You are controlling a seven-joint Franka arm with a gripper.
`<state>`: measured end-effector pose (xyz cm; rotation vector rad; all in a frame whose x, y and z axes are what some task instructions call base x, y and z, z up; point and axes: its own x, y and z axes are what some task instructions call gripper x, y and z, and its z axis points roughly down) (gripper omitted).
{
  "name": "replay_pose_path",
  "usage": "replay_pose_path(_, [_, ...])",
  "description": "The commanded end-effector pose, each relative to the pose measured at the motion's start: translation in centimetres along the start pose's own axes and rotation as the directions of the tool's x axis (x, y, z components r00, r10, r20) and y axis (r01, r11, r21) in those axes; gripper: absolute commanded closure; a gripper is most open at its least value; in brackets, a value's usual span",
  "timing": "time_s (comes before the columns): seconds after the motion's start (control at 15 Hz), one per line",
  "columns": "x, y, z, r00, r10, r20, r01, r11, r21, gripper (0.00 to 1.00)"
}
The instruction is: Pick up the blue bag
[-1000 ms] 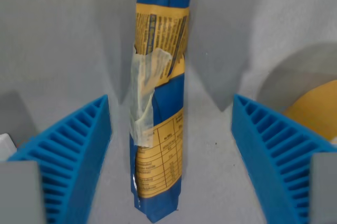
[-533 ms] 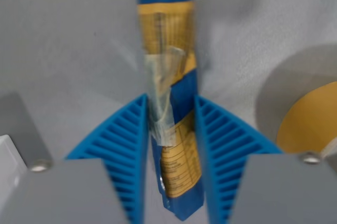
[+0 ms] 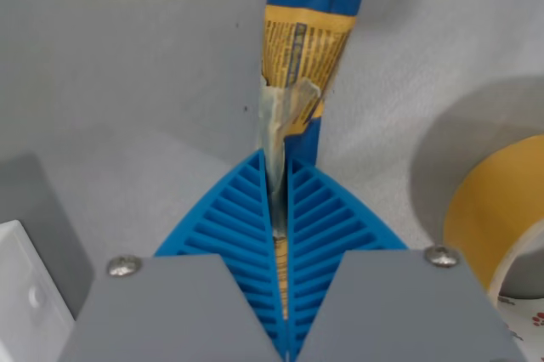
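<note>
— So, from the wrist view, what have I got?

— Your gripper is closed right down on the blue bag; the two ribbed blue fingers meet almost edge to edge, with only a thin sliver of the pack pinched between them.

— And the bag itself?

— It runs straight up the middle of the picture. The upper part stands clear above the fingertips: blue wrapper, yellow printed label, a strip of clear tape wrinkled across it. Below that it's hidden between the fingers.

— How do I reckon it handles?

— Soft and light, I'd judge — it has squashed nearly flat where I'm gripping, so it won't resist much. The film looks smooth, possibly slippery, and the free end may flop on the lift. The hold sits around the middle, which seems a fair spot.

— Anything in the way?

— A roll of yellow tape lies at the wrist view's right, near but apart from the bag. A white object shows at the lower left corner; I can't tell what it is. The grey surface around the bag's far end shows nothing else.
</note>
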<state>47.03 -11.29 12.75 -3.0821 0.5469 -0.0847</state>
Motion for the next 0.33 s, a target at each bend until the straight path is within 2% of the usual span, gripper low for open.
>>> replay_pose_path(0.07, [-0.6, 0.0, -1.8, 0.999, -0.004, -0.046, 0.004, 1.0, 0.002, 1.0])
replay_pose_path(0.33, [-0.5, -0.2, -3.8, 1.0, -0.001, -0.026, 0.001, 1.0, 0.002, 1.0])
